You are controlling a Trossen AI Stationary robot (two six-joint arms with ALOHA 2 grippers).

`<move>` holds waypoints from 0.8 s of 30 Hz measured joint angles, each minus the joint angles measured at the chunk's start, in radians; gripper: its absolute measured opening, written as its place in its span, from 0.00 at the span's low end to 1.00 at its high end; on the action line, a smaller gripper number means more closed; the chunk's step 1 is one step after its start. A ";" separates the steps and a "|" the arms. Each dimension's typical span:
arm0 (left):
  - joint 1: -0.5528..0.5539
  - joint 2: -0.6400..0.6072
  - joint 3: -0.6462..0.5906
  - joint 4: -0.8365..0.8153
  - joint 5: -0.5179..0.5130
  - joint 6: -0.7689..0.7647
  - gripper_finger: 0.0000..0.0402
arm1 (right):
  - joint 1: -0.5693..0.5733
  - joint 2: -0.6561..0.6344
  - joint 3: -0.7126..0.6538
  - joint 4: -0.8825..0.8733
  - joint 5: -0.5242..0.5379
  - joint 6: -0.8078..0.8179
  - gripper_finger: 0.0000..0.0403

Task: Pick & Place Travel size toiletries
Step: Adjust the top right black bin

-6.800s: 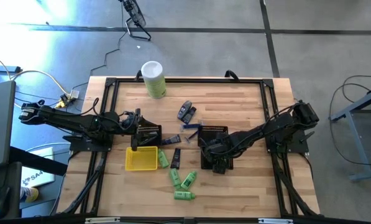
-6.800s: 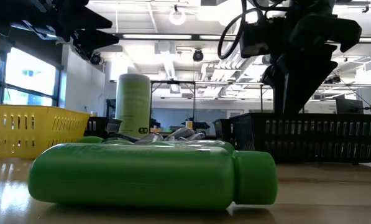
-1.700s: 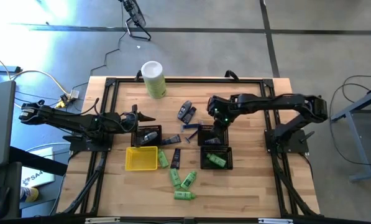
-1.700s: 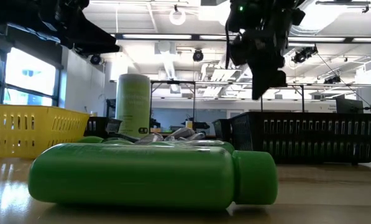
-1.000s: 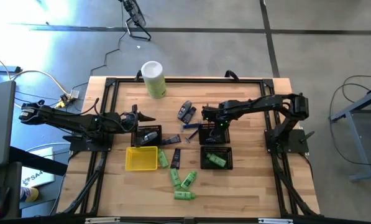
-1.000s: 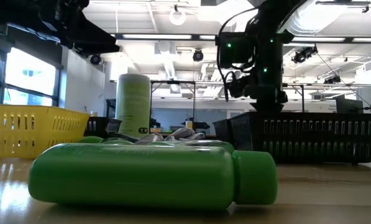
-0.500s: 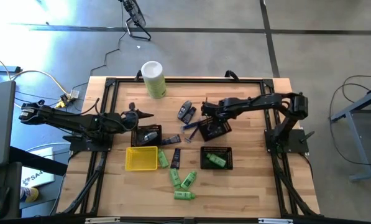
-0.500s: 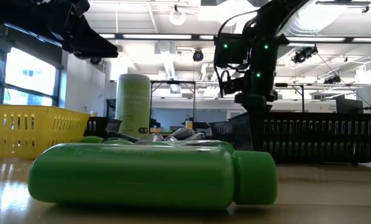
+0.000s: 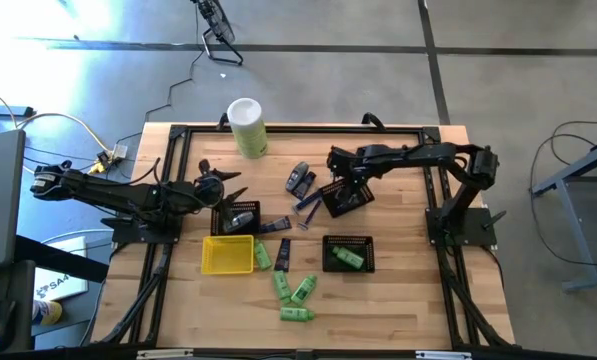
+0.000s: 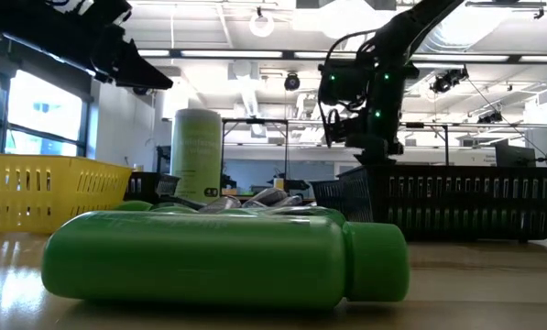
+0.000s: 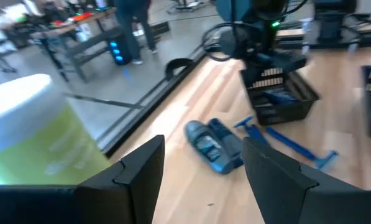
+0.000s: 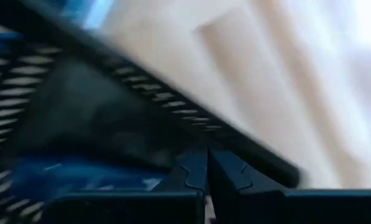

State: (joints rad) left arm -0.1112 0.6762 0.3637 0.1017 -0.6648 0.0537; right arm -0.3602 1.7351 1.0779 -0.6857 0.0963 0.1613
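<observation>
**Right arm reaches the rim of a black basket while toiletries lie scattered on the table**

From above we see a wooden table (image 9: 398,290) with two dark arms. The right gripper (image 9: 339,188) reaches to the table's middle, its fingers pressed together at the rim of a black mesh basket (image 9: 345,197), which sits tilted; the right wrist view shows the mesh edge behind the closed fingertips, with something bluish inside, though we cannot tell what it is. The left gripper (image 9: 228,185) hovers at the left side with its fingers spread and nothing between them, near a tall pale-green canister (image 9: 247,127) with a white lid.

The travel size toiletries are spread out. Three green bottles (image 9: 294,293) lie loose near the front edge, one more green bottle (image 9: 263,256) lies just beside a yellow tray (image 9: 227,256), and another rests inside a second black basket (image 9: 348,254). A bluish-grey packet (image 9: 298,179) lies near the table's centre, with a blue razor-like item (image 9: 307,207) close by. A third black basket (image 9: 241,216) by the left gripper holds a dark item.
</observation>
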 joint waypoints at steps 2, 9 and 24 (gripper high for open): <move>0.000 0.000 0.000 0.006 -0.020 0.011 0.52 | -0.019 -0.002 0.000 -0.002 -0.131 -0.023 0.00; 0.000 0.000 0.000 0.021 -0.045 0.021 0.52 | -0.041 -0.067 0.000 -0.001 -0.313 -0.092 0.00; 0.000 0.000 0.000 0.020 -0.043 -0.001 0.52 | -0.087 -0.046 0.000 0.196 -0.059 -0.054 0.00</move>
State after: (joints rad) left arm -0.1112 0.6762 0.3637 0.1214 -0.7081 0.0532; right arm -0.4477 1.6891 1.0775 -0.4895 0.0372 0.1077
